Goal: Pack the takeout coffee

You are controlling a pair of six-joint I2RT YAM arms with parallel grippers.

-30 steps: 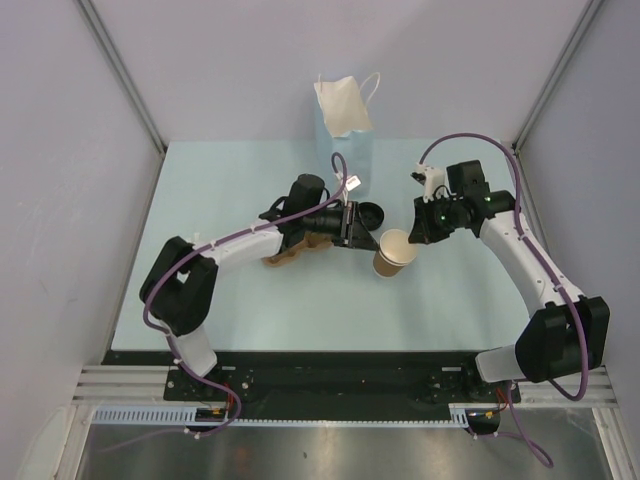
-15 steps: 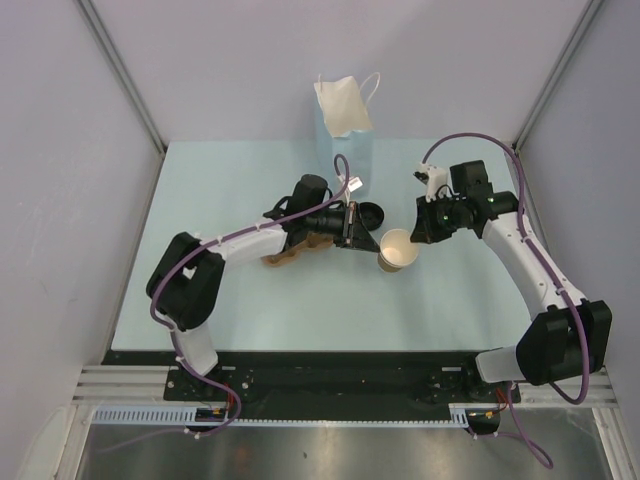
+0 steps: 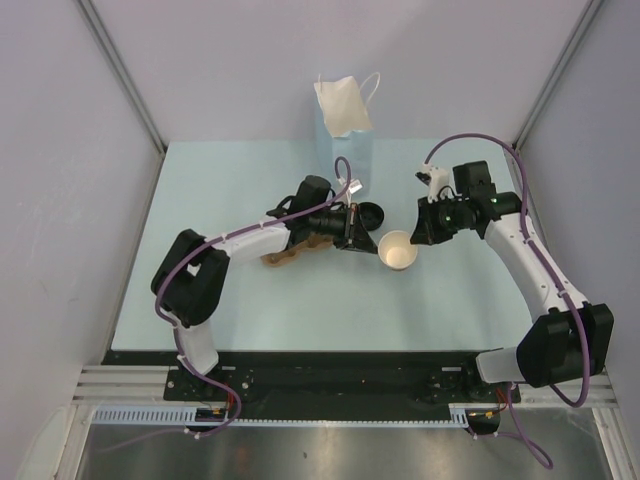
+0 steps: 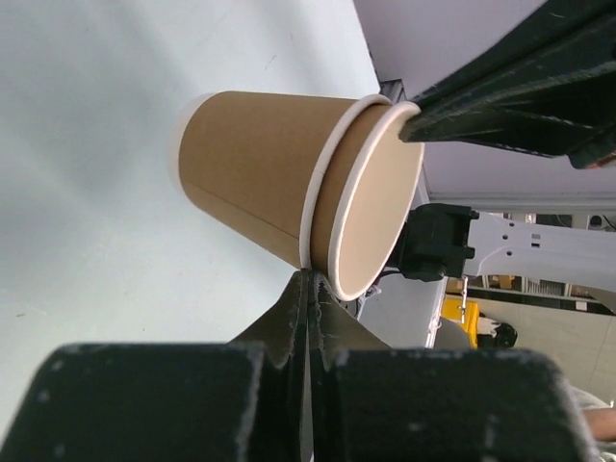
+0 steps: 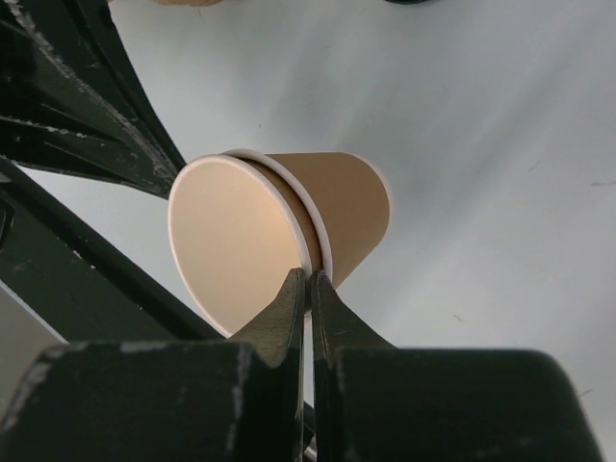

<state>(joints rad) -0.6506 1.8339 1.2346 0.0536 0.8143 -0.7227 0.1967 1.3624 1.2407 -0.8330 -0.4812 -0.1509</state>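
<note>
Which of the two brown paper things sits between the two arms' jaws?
The nested pair of small tan kraft-paper cups, lidless and cream inside. The brown moulded-pulp carrier lies further left, partly under the left arm.

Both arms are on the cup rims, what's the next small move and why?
Probably open the left fingers and back off toward the nearby black lid: the paper cups are uncovered, and the right fingers also pinch a rim.

Bright, even light; blurred wrist foregrounds.
</note>
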